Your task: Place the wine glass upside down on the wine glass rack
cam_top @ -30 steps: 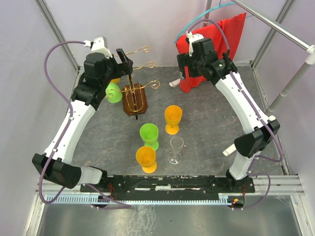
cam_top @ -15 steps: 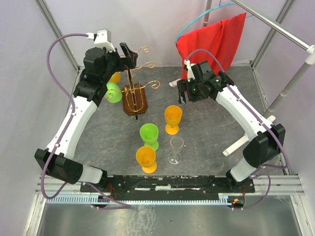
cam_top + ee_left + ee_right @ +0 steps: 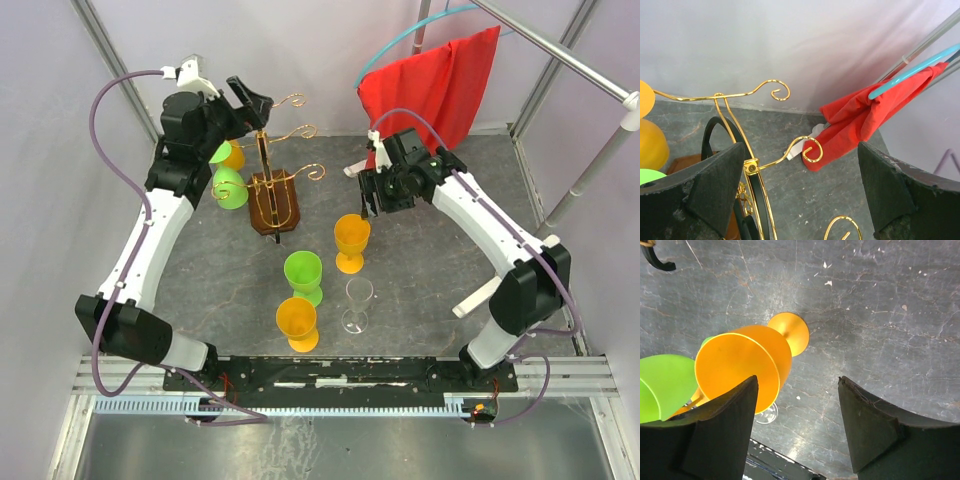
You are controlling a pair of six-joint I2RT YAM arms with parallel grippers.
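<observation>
The wine glass rack (image 3: 273,203) has a dark brown base and gold curled arms; a green glass (image 3: 232,188) and an orange glass (image 3: 234,155) hang upside down on its left side. My left gripper (image 3: 250,100) is open and empty above the rack top; its wrist view shows the gold arms (image 3: 747,165) between and below the jaws. My right gripper (image 3: 368,203) is open and empty just above the upright orange glass (image 3: 351,240), which lies partly behind its left finger (image 3: 722,440) in the right wrist view (image 3: 740,367). A clear glass (image 3: 357,303) stands nearer the front.
A green glass (image 3: 303,275) and another orange glass (image 3: 297,322) stand upright left of the clear one. A red cloth (image 3: 440,85) hangs on a hanger at the back right. A metal pole (image 3: 590,180) slants along the right side.
My right arm has swung from the red cloth forward and left to above the orange glass. My left gripper has pulled up and back from the rack's post.
</observation>
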